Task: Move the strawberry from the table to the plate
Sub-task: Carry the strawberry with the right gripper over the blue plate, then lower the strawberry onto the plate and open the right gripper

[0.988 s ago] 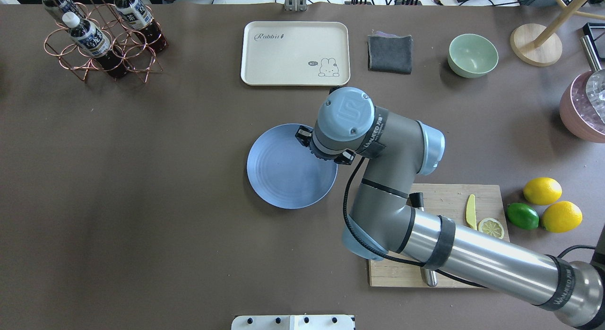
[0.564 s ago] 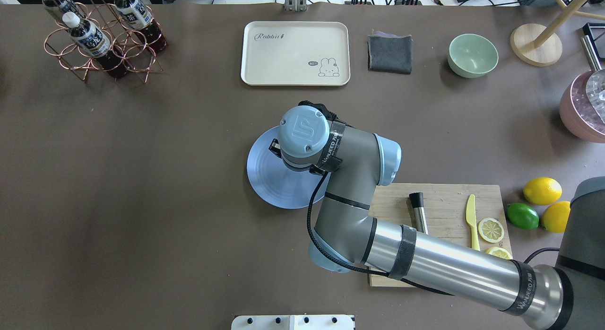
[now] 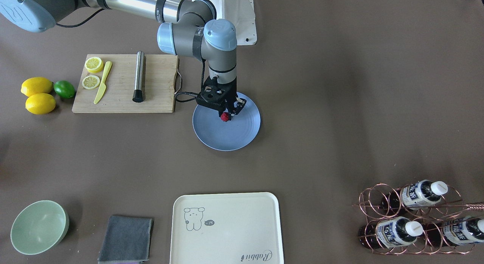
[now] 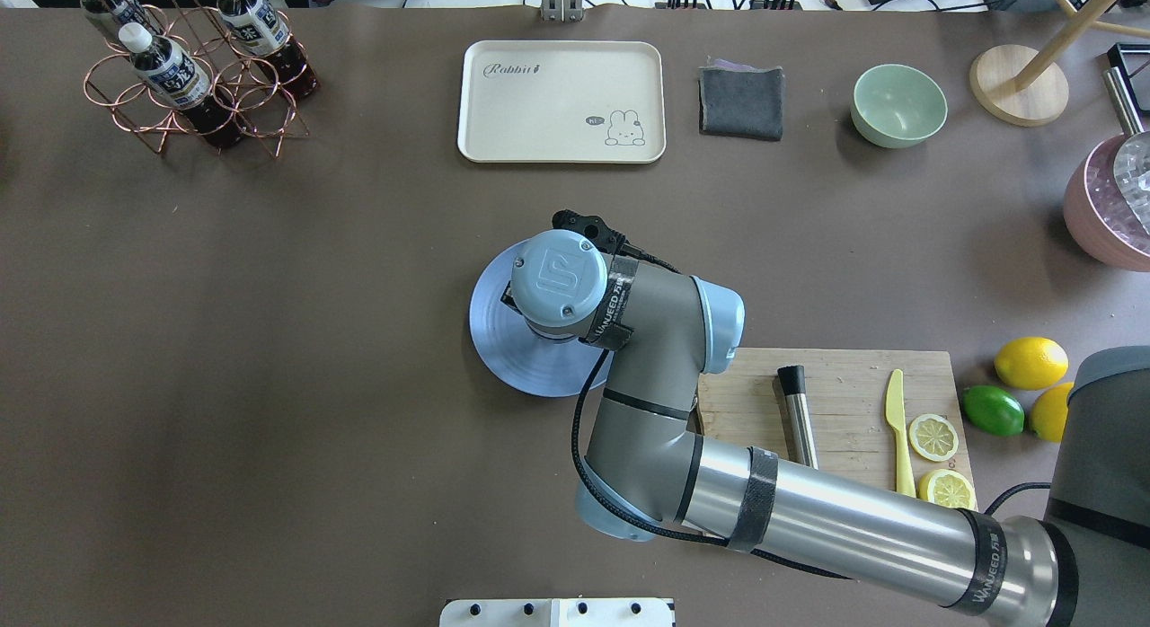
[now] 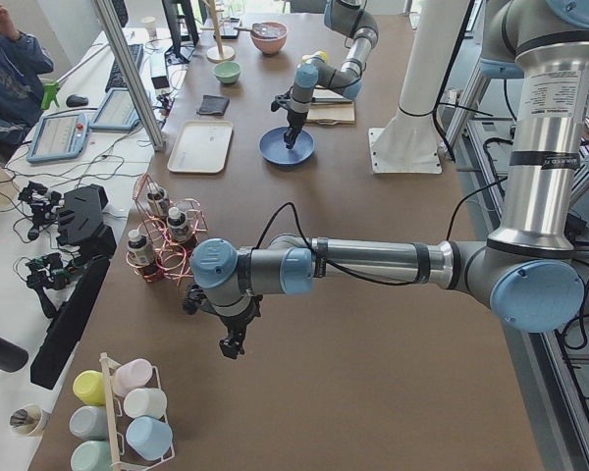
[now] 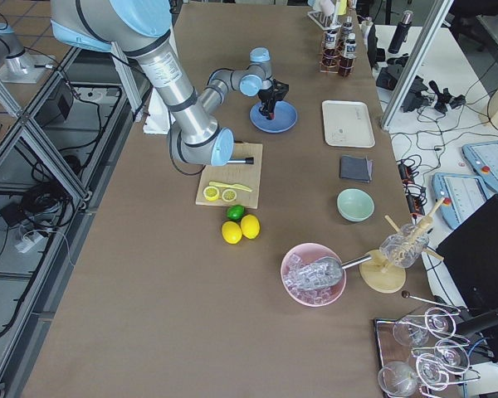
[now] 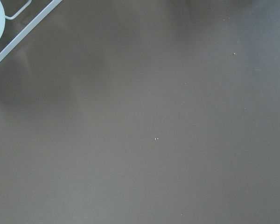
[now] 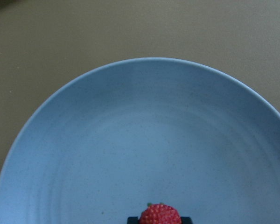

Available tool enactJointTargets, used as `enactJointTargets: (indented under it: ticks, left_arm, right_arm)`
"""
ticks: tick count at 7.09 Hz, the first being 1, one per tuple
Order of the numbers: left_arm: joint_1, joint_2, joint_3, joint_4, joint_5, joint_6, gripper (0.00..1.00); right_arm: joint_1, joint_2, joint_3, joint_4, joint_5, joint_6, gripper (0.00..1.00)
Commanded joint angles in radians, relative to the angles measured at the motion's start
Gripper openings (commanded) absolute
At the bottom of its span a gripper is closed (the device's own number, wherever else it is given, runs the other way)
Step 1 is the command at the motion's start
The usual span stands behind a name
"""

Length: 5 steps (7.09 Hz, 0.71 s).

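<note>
The right fingers grip the strawberry over the middle of the blue plate. The left fingers hang over the bare counter, and I cannot tell if they are open or closed.

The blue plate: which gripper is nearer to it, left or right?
Right. The right gripper hangs directly over the plate, holding the strawberry. The left gripper hovers far away along the table, beyond the bottle rack.
</note>
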Motion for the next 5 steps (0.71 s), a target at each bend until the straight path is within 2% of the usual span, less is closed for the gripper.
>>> enactJointTargets:
  ticks: [1,2,3,4,5]
  left_arm:
    - [0.0,0.002,0.003,0.0,0.0,0.0,0.99]
    - [0.0,0.0,0.006,0.0,0.0,0.0,0.99]
    - [-0.002,0.002,0.006,0.0,0.0,0.0,0.99]
    - [-0.002,0.002,0.006,0.0,0.0,0.0,0.99]
    - [-0.002,0.002,0.004,-0.002,0.0,0.0,0.99]
  right_arm:
    - [-0.006,0.001,-0.008,-0.005,-0.049,0.018,1.0]
    - [0.005,0.001,0.002,-0.008,-0.046,0.017,1.0]
    - [0.023,0.001,0.049,-0.081,-0.037,0.015,1.0]
    - [0.054,-0.006,0.147,-0.22,0.012,-0.056,1.0]
    - [0.116,-0.022,0.185,-0.3,0.101,-0.171,1.0]
